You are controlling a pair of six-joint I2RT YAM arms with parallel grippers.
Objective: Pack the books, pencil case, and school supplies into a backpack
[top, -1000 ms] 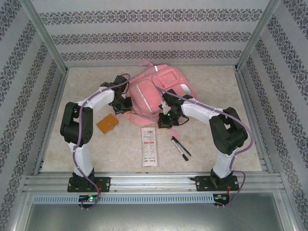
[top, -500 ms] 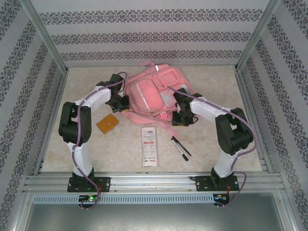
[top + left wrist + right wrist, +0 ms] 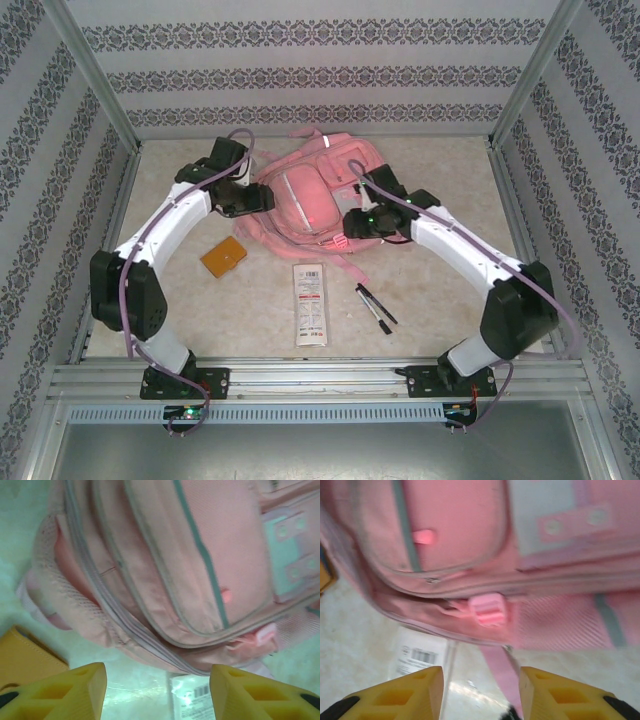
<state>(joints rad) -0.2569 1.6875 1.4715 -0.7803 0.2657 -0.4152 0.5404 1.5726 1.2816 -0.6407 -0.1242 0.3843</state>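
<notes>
Marbled tabletop (image 3: pixel 450 290) carries the pink backpack (image 3: pixel 310 190) at the far middle, with the booklet (image 3: pixel 222 258), pencil case (image 3: pixel 310 303) and pens (image 3: pixel 375 306) unpacked nearer. Both the left hand (image 3: pixel 158 687) and right hand (image 3: pixel 481 690) hover spread and empty at its near edge. Its loose strap (image 3: pixel 496 670) could snag the right one, and its zips look closed. A second ago both were pressed together, arms more folded.

White arms (image 3: pixel 165 225) with black joints (image 3: pixel 120 295) and bases, purple cables (image 3: pixel 126 290), blocky yellow fingers (image 3: pixel 65 690) black at the base.
</notes>
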